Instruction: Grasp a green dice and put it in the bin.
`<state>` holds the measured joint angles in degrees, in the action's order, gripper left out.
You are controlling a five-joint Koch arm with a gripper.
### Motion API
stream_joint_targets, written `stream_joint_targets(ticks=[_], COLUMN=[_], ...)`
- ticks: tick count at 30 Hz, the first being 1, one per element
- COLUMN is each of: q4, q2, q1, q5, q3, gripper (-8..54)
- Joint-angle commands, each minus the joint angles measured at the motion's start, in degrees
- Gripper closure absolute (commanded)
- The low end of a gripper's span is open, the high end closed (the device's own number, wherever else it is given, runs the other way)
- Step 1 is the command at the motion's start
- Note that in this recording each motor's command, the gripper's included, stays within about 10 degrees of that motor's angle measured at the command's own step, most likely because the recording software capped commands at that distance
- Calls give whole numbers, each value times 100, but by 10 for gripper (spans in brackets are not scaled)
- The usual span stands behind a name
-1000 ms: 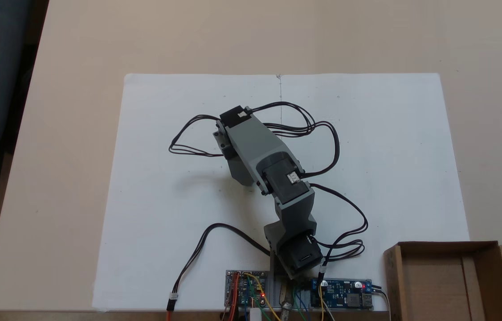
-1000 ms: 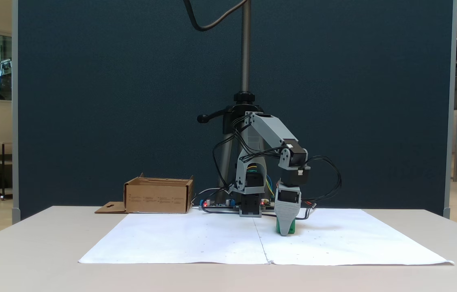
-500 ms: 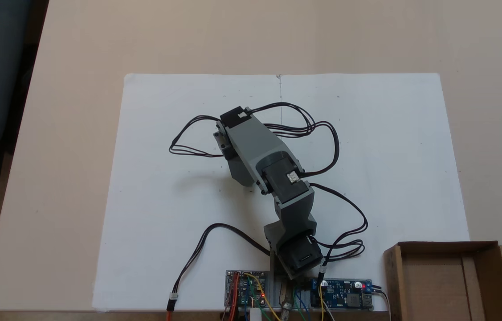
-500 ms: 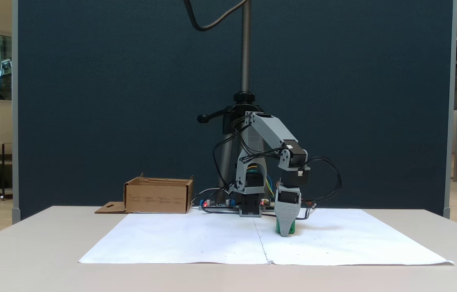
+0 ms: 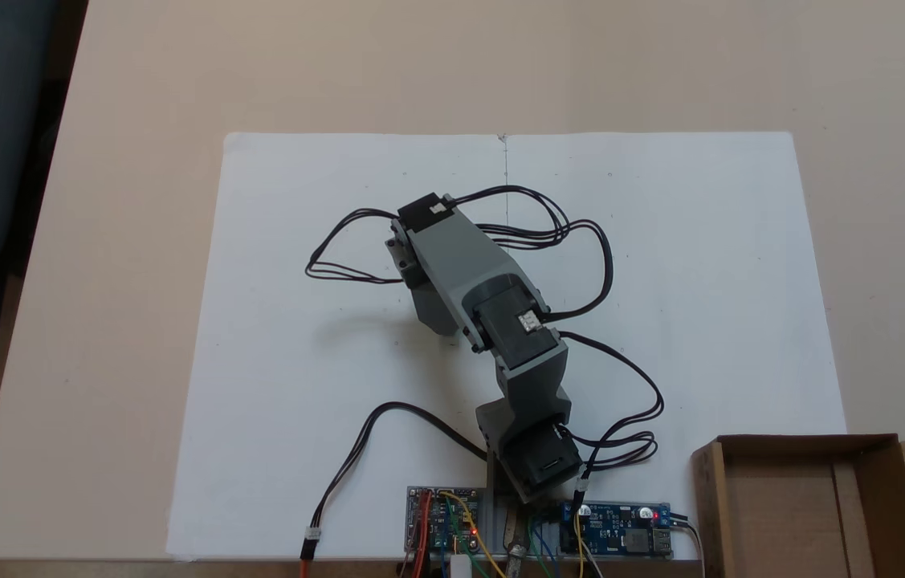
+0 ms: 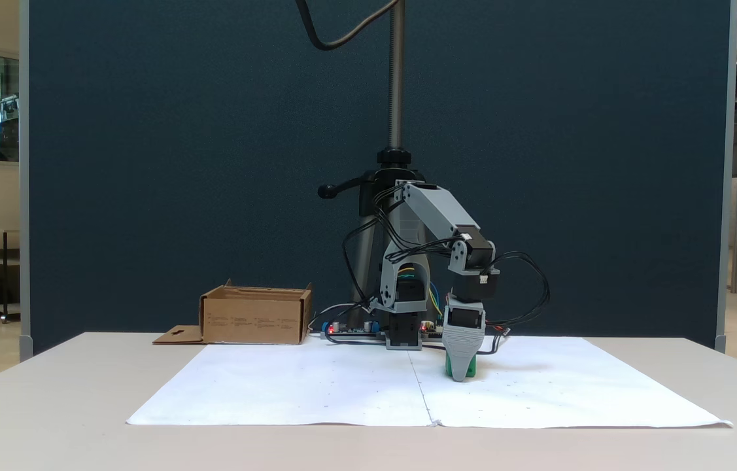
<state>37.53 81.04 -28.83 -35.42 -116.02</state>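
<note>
Nothing had moved since the earlier frames: arm and dice kept their places. One green dice [image 6: 467,367] sat on the white paper sheet [image 6: 316,386], right of the sheet's centre fold in a fixed view, with the claw [image 6: 460,373] pointing straight down over it. One grey claw tip covered most of the dice; whether the claw was open or gripping could not be told. One bin [image 6: 256,316], a brown cardboard box, stood well apart to the left in that view, near the one arm's base [image 6: 404,337]; from above it lay at the lower right [image 5: 809,502]. The pale surface [image 5: 139,201] carried the sheet. A dark blue partition [image 6: 178,163] stood behind the surface.
</note>
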Motion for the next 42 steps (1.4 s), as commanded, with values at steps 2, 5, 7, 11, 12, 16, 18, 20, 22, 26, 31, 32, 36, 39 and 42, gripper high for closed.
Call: stream_joint_targets(ticks=[2,5,7,11,12,16,18,20,22,26,31,32,36,39,42], q4=[-220,-255,-255,-264,-299,-404,-404,-404,-404,-413,-413,-413,-413,-457,-896], q2=[105,149,193,229,229,255,264,281,343,396,431,431,475,536,677], q1=[-88,-62,0,97,149,299,308,308,308,264,229,220,211,211,211], q5=[527,633,712,940,940,993,1011,1011,1011,1011,1011,1011,1002,984,984], q3=[-44,-70,-79,-114,-114,-114,-149,-185,-229,-290,-299,-308,-334,-369,-598], gripper=[41,41,41,41,41,41,41,41,42,42,70,91,155,195,278])
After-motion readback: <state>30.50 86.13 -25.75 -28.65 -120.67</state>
